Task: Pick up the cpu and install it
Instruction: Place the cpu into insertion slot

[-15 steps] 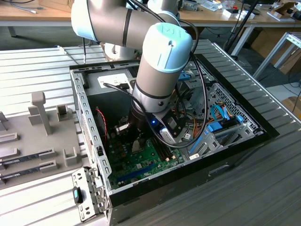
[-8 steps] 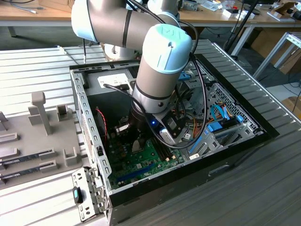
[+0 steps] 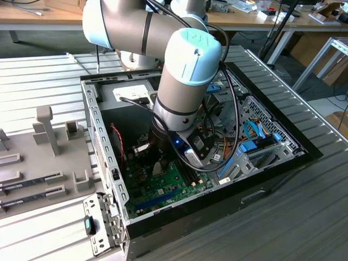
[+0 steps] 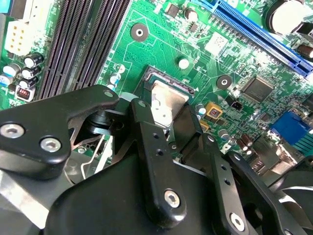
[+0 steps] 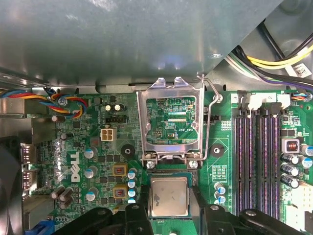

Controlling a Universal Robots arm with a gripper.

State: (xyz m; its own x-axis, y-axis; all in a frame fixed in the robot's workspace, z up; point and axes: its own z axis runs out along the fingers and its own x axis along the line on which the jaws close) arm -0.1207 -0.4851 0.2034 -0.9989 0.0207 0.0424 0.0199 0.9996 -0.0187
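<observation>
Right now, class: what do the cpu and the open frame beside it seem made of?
The cpu: probably a metal lid, dull silvery-grey with smudges. The frame: thin sheet metal, seemingly steel, bright and glinting along bent edges.

Arm point(image 3: 136, 24): one; grey tubes with pale blue joint caps. It enters the exterior view at 11 o'clock and reaches in toward the centre.
Wrist point(image 3: 187, 70): thick grey cylinder at the centre of the exterior view. Its pale blue cap faces up toward 1 o'clock and its lower end points down toward 7 o'clock.
Claw point(image 5: 169, 198): black, two-fingered; mounted under the wrist and aimed downward.
Fingers point(image 5: 199, 204): drawn in against two opposite edges of the cpu point(image 5: 168, 192), one on each side.
Finger links point(image 4: 154, 161): black bars with bright screw heads, splayed back from the tips in both wrist views.
</observation>
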